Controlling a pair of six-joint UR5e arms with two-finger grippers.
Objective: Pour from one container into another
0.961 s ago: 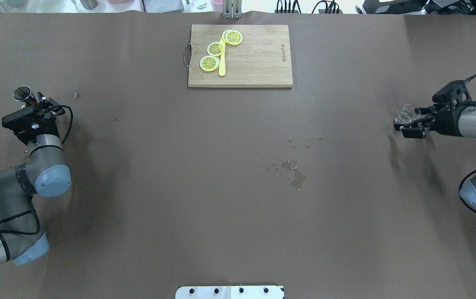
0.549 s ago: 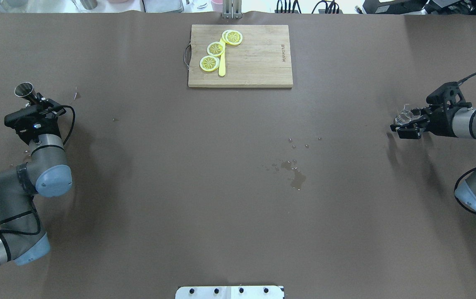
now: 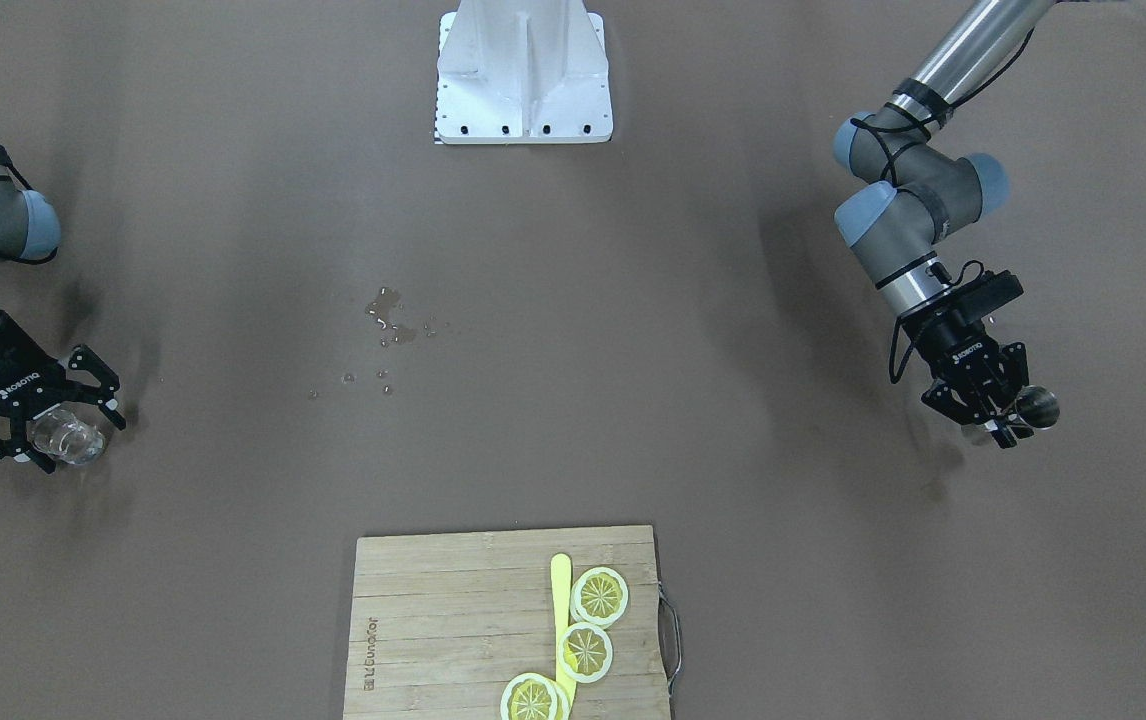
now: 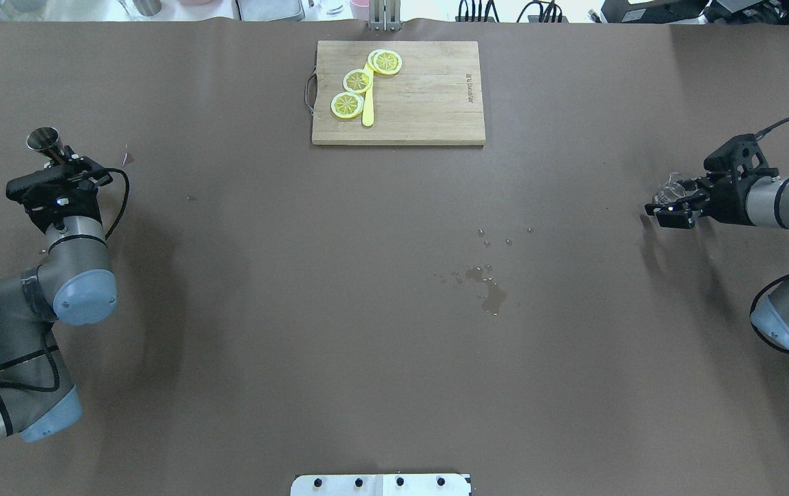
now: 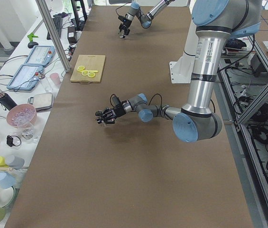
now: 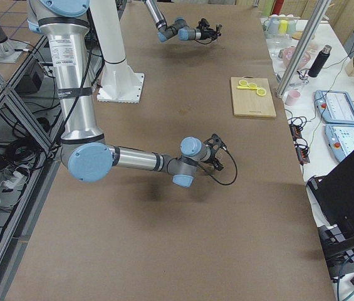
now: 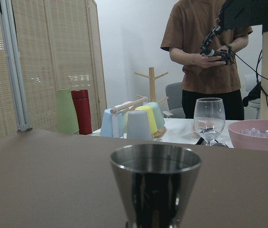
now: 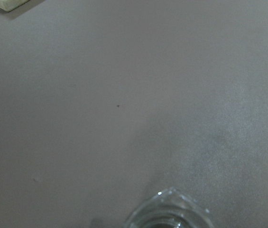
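A: Where's the steel jigger (image 4: 42, 140) sitting?
B: Far left of the tabletop (image 4: 394, 386). The left end effector (image 3: 998, 420) is clamping it, fingers closed on it. Mouth's pointing up, long axis approx. vertical per wrist cam.
A: And the clear glass (image 3: 68, 440)?
B: Far right end, on the tabletop. The right end effector (image 3: 45, 425) is closing on it, still open round it. Tilt: can't tell.
A: Gap?
B: They're well apart, w/ a wet patch (image 4: 491, 293) between. Glass is lying straight across from jigger, so prob. both arms are needing to come inward.
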